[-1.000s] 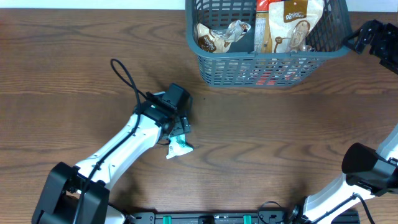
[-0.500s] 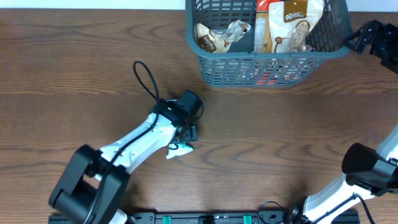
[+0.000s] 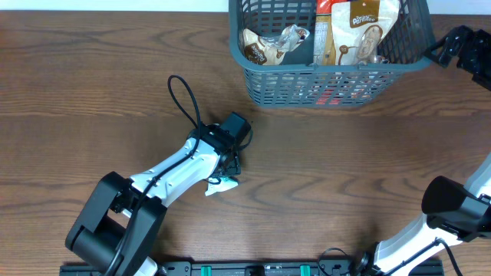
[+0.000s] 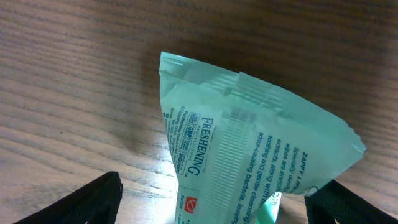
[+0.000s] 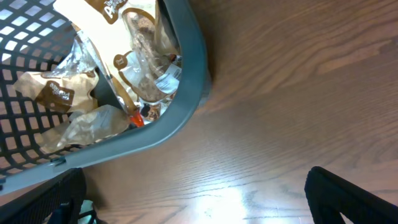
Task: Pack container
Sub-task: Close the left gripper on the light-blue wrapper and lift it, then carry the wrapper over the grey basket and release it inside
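Observation:
The container (image 3: pixel 330 70) is a dark grey-blue slatted basket at the back of the table, holding several snack packets (image 3: pixel 272 42). It also shows in the right wrist view (image 5: pixel 189 68). A mint green wipes packet (image 3: pixel 223 184) lies on the table at front centre. My left gripper (image 3: pixel 232 165) is over it. In the left wrist view the packet (image 4: pixel 249 137) lies between the wide-open fingers (image 4: pixel 211 202), which do not grip it. My right gripper (image 3: pixel 443 47) is open and empty just off the basket's right end, above bare wood (image 5: pixel 193 199).
A black cable loop (image 3: pixel 184 96) rises from the left arm. The wooden table's far edge runs just behind the basket. A tan bag (image 3: pixel 367 27) and a red-topped bag (image 3: pixel 326 31) stand tall in the basket.
My left arm came down lower over the green packet, then stopped. The packet stays in place. The right arm and basket have not moved.

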Robot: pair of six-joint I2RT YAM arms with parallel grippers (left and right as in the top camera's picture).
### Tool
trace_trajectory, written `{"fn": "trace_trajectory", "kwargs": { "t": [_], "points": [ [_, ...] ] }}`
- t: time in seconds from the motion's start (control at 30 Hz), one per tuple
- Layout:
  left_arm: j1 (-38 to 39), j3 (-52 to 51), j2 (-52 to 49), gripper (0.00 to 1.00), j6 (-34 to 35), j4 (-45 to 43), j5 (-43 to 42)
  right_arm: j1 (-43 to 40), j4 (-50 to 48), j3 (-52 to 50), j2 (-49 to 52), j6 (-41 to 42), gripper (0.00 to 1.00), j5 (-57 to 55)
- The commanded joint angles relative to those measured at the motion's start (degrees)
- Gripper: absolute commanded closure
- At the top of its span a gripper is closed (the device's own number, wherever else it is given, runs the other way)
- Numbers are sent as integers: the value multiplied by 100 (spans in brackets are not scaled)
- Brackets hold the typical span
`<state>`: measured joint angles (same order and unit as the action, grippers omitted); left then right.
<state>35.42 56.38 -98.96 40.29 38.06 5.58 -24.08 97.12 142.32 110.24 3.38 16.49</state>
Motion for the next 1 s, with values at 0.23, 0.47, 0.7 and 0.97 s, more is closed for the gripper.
{"fn": "trace_trajectory", "kwargs": {
  "t": [0.23, 0.47, 0.7, 0.97],
  "points": [
    [0, -114, -28, 19, 275, -4, -42, 52, 17, -7, 52, -92, 1, -63],
    [9, -275, -28, 19, 310, -251, -184, 52, 17, -7, 52, -90, 1, -61],
    [9, -275, -28, 61, 310, -389, -214, 52, 17, -7, 52, -90, 1, -61],
    [9, -275, -26, 94, 308, -365, -212, 52, 17, -7, 52, -90, 1, -61]
  ]
}}
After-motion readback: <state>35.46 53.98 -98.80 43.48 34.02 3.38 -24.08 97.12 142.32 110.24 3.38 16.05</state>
